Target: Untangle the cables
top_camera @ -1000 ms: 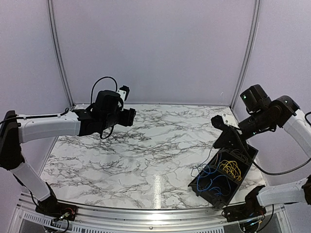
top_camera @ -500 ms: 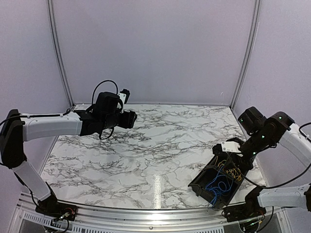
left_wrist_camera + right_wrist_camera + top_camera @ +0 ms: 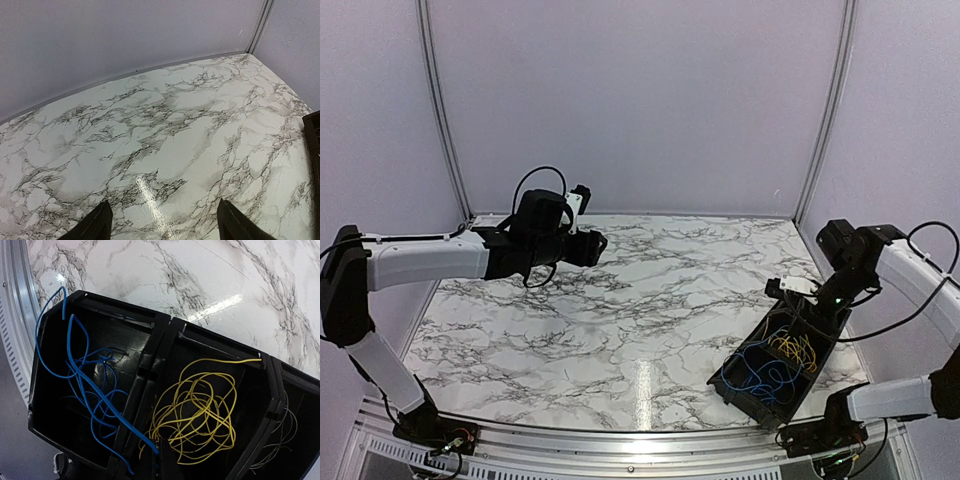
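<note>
The right gripper (image 3: 792,295) is hovering over thin yellow wires (image 3: 192,415); releasing looks next. The left gripper (image 3: 164,210) is gaping empty.

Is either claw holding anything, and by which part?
The left gripper is open and empty. The right gripper, above the black tray of yellow and blue wires, is holding a blue wire.

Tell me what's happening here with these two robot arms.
The right claw hangs over a black divided tray at the right near edge of the table. Blue cables, yellow cables and thin black cables lie in separate compartments, though one blue strand crosses the divider toward the yellow. The left claw is open and empty above the marble, away from the tray.
</note>
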